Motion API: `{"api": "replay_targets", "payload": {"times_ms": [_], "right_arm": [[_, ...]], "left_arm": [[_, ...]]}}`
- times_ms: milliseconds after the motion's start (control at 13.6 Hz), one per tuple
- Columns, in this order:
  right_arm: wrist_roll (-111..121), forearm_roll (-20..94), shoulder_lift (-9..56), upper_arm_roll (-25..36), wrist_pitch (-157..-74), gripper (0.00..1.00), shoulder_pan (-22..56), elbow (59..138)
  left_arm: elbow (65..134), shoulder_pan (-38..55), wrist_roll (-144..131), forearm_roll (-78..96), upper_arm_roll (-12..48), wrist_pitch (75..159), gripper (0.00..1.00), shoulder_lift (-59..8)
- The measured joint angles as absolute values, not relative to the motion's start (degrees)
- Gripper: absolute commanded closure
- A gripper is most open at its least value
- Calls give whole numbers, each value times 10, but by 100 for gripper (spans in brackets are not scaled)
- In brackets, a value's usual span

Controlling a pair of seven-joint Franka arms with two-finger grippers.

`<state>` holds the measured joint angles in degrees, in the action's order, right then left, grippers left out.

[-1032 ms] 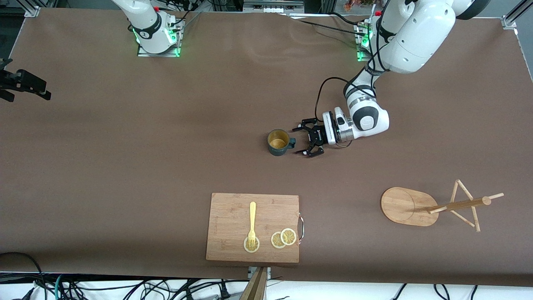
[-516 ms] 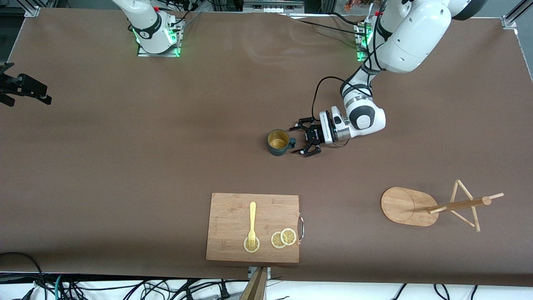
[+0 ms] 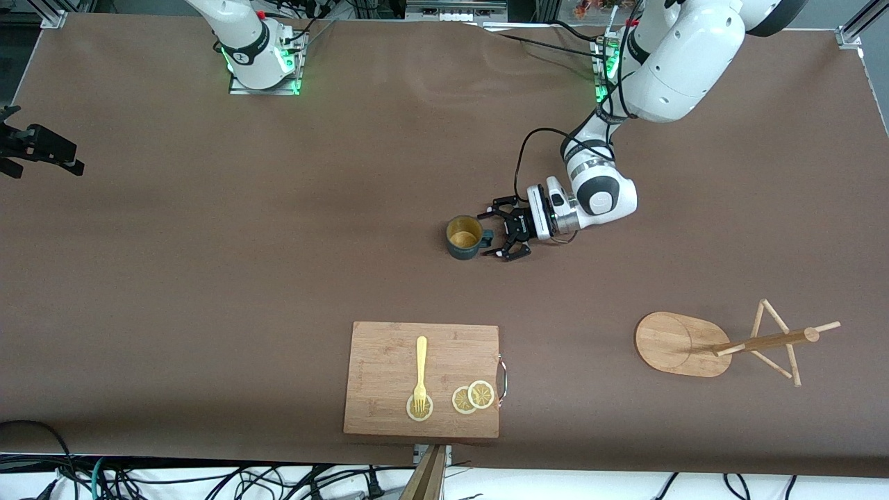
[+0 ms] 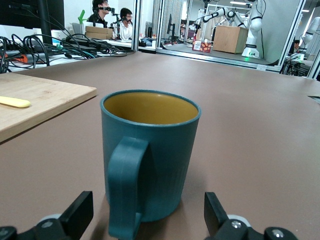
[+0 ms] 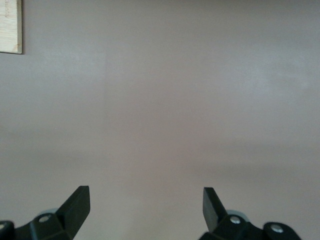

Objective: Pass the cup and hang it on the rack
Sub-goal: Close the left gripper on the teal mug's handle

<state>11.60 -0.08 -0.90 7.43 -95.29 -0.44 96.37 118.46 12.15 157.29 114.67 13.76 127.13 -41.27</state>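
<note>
Left wrist view: cup (image 4: 150, 155) between spread fingers (image 4: 77, 212).

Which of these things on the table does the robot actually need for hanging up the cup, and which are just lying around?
Needed:
- cup
- rack
- left gripper, fingers open around the cup's handle

Lying about:
- cutting board
- fork
- lemon slices

Teal ribbed cup (image 3: 464, 237): upright, frame centre, handle toward the left arm's end. Wooden rack (image 3: 722, 344): lower frame area, toward the left arm's end.
</note>
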Motion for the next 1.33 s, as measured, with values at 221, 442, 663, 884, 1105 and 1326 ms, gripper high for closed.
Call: {"api": "replay_targets", "payload": {"times_ms": [221,442,663,884,1105,1326], "right_arm": [[116,4,-5,74,-955,0,2,964],[117,13,-5,72,-950,0,3,964],[117,16,-5,67,-945,0,5,964],[117,16,-5,68,-943,0,5,964],[117,16,-5,68,-943,0,5,964],[117,22,-5,69,-942,0,5,964]], "left_arm": [[1184,122,1573,1147,137,1272,100,-413],[1184,121,1570,1147,136,1272,100,-413],[1183,119,1551,1148,135,1272,100,-413],[1182,115,1492,1148,135,1272,100,-405],[1185,106,1347,1134,135,1273,100,-367],[1197,80,1175,1053,134,1277,100,-310]]}}
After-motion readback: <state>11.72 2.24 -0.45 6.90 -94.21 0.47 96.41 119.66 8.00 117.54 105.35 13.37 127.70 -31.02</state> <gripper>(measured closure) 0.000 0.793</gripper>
